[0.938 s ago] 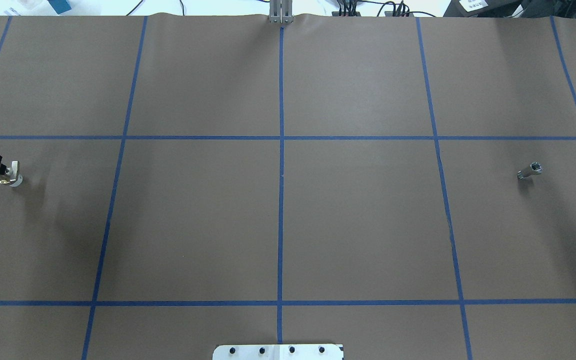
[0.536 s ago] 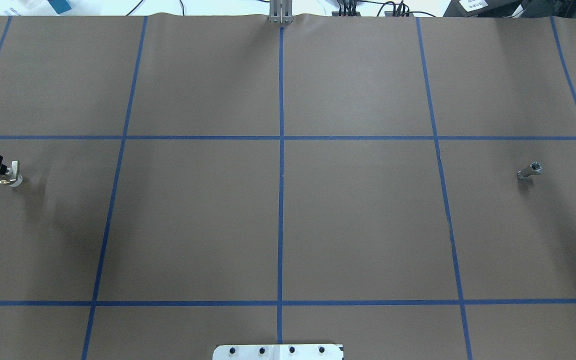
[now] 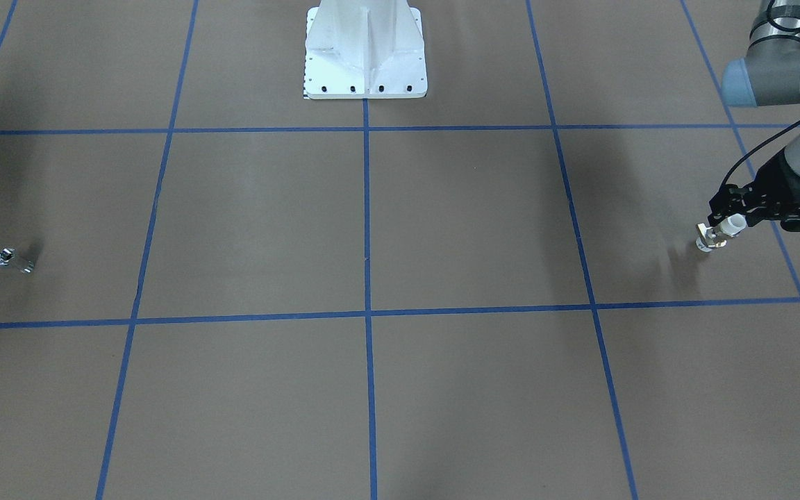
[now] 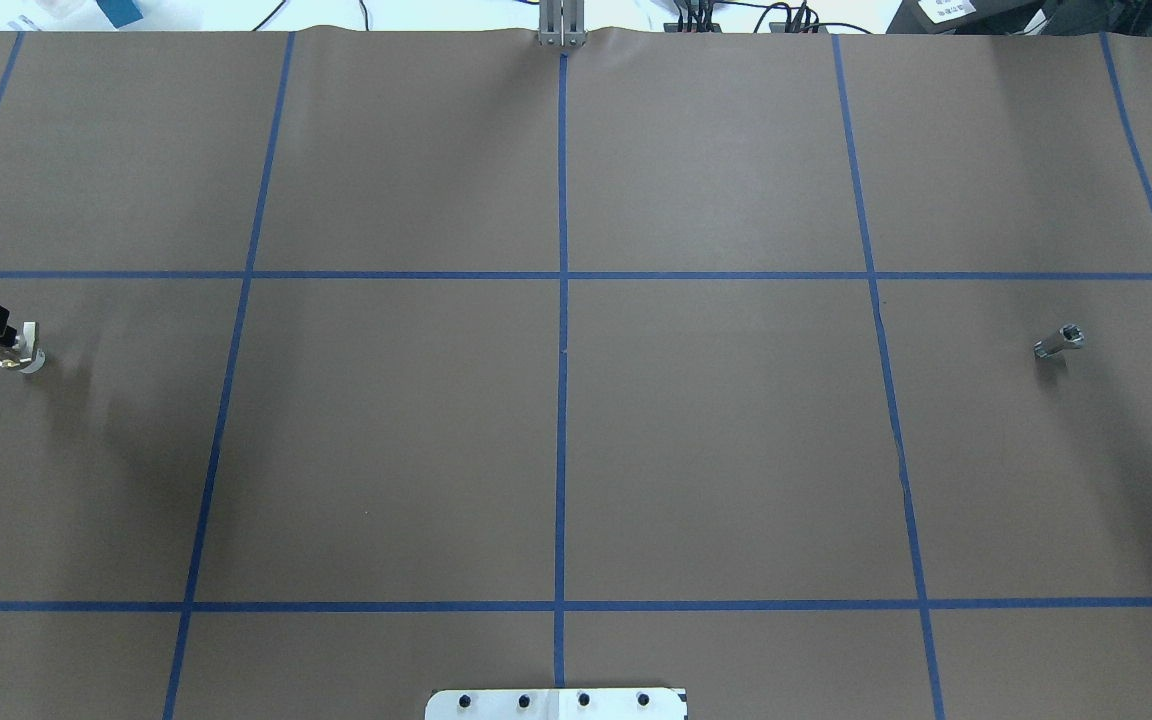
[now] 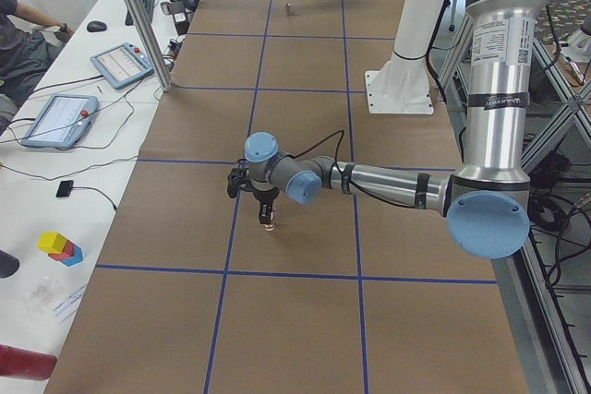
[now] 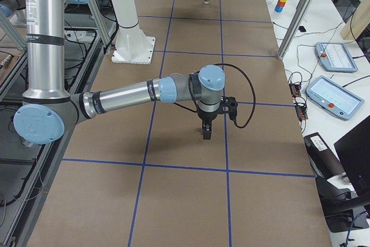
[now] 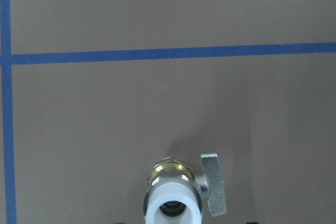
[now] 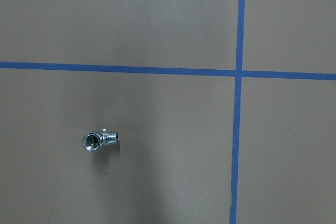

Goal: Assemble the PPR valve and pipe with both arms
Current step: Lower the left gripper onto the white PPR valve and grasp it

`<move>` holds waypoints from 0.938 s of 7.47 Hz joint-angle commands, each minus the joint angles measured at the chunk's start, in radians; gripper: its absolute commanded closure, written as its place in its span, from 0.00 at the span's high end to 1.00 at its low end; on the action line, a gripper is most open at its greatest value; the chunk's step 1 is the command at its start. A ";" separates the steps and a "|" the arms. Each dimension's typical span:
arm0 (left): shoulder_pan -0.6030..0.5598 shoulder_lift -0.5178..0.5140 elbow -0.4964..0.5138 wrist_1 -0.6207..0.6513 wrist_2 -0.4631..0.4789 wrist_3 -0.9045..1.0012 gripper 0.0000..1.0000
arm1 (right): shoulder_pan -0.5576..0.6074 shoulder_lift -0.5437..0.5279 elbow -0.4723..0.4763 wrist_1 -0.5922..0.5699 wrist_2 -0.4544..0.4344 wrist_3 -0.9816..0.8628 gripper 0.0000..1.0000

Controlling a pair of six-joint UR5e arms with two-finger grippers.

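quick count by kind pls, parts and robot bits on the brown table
PPR valve, white and brass: 1
pipe, chrome: 1
robot arms: 2, left arm and right arm
white pedestal: 1
total: 5

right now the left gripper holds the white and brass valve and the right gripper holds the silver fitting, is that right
Not quite. The right gripper does not hold the silver fitting: it lies alone on the table, as the overhead view shows. The left gripper is still closing on the white and brass valve.
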 commanded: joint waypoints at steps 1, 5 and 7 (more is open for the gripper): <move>-0.001 0.001 0.004 0.001 -0.006 -0.001 0.41 | 0.000 0.000 0.004 0.000 0.003 0.000 1.00; -0.040 -0.017 -0.030 0.038 -0.054 0.002 0.00 | 0.000 0.002 0.009 0.000 0.003 0.000 1.00; -0.044 -0.147 -0.192 0.303 -0.046 -0.007 0.00 | 0.000 0.000 0.000 0.047 0.003 -0.002 1.00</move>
